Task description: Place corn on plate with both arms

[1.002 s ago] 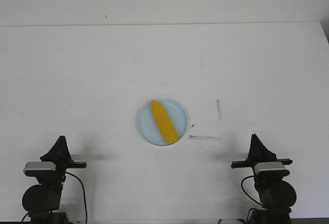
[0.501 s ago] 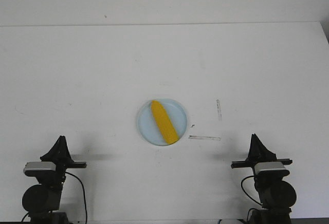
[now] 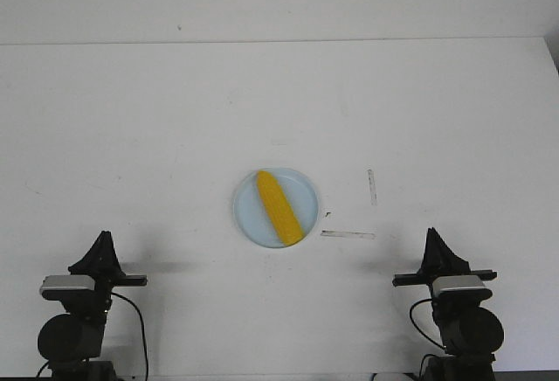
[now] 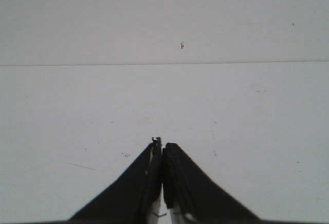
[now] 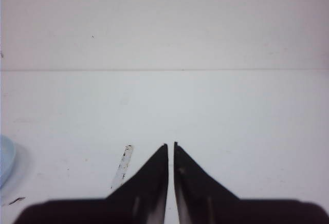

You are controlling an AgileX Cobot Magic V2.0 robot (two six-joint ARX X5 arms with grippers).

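Note:
The yellow-orange corn (image 3: pixel 279 206) lies aslant inside the pale blue plate (image 3: pixel 249 218) near the middle of the white table, its pointed end toward the far side. My left gripper (image 3: pixel 104 243) sits at the near left edge, shut and empty; in the left wrist view (image 4: pixel 162 146) its jaws touch. My right gripper (image 3: pixel 433 238) sits at the near right edge, shut and empty; in the right wrist view (image 5: pixel 170 145) only a thin slit shows between the jaws. A sliver of the plate (image 5: pixel 4 158) shows in the right wrist view. Both grippers are well apart from the plate.
Two strips of worn tape (image 3: pixel 347 234) mark the table right of the plate; one shows in the right wrist view (image 5: pixel 122 167). The table's far edge (image 3: pixel 279 42) meets a white wall.

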